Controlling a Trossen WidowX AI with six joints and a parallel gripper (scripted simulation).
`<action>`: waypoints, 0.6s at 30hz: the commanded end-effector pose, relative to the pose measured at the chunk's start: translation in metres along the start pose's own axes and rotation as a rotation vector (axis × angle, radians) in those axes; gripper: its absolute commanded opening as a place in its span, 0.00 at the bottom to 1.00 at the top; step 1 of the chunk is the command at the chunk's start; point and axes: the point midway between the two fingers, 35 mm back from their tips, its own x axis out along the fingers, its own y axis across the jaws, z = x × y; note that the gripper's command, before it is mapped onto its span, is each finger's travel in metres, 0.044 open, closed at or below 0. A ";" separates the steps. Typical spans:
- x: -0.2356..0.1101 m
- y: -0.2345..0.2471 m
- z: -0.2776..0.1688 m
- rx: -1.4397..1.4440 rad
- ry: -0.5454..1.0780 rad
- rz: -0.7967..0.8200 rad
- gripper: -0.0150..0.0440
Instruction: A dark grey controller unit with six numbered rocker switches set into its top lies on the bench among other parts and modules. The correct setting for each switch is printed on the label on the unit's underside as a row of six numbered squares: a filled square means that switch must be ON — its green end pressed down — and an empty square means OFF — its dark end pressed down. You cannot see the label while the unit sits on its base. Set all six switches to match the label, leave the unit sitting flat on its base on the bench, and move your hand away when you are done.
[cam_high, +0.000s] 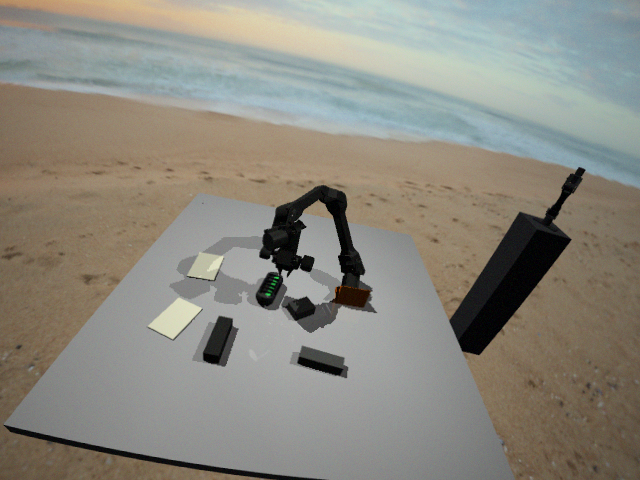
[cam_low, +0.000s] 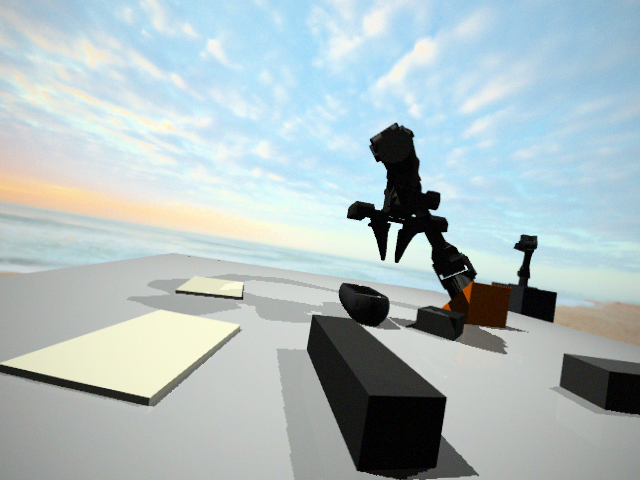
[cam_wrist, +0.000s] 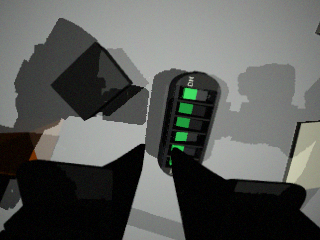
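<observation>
We see an outdoor beach setting: a flat grey bench top (cam_high: 129, 372) stands on footprinted tan sand (cam_high: 77, 170), with foamy grey-blue sea (cam_high: 206, 77) behind and a sunset-tinted cloudy sky (cam_low: 206, 103) overhead.

- The controller unit (cam_wrist: 189, 122) had its nearest end hidden behind the tool (cam_wrist: 159, 159) in the wrist view (five green ends showed).
- Its switch numbers were too small to read.
- Its underside label stayed hidden.
</observation>
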 end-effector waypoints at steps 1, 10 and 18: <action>0.000 0.000 0.000 0.000 0.000 -0.001 0.61; 0.000 0.000 0.000 0.000 0.000 -0.001 1.00; 0.011 -0.036 -0.011 -0.012 0.015 0.082 0.73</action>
